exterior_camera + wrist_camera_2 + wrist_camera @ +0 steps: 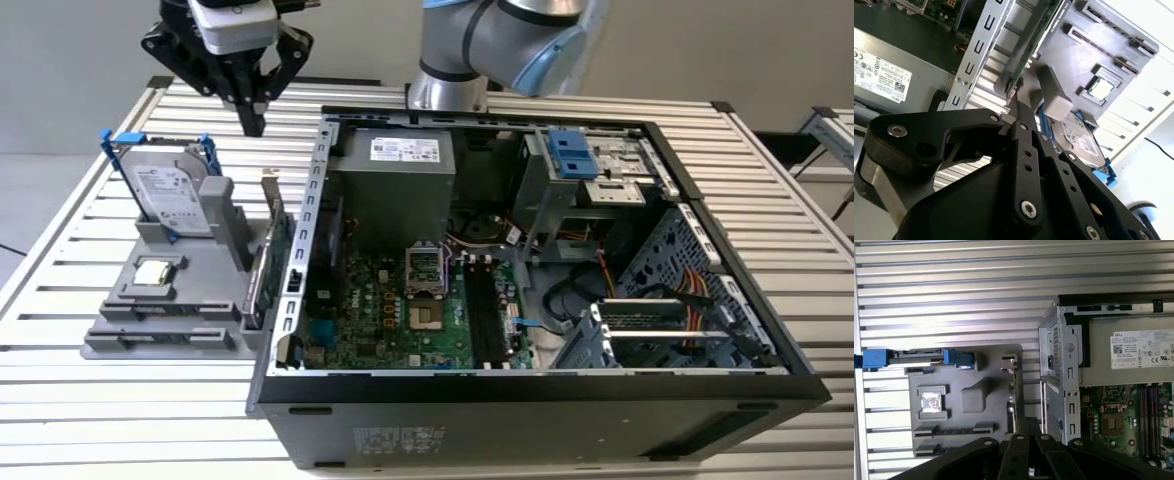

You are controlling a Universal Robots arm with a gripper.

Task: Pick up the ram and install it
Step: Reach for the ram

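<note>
Nearest, an open black steel case [534,425] lies on a ribbed aluminium desk [120,430], its green motherboard [387,315] exposed. At the exterior view's left sits a matte grey plastic holder [134,348]. The ram [954,430], a thin dark strip, seems to lie in one of the holder's slots near a square silver chip [156,270]. Farther back, the gripper [252,128] hovers above the holder's far end, its black fingers clenched together on nothing. A plain grey wall stands behind.
</note>
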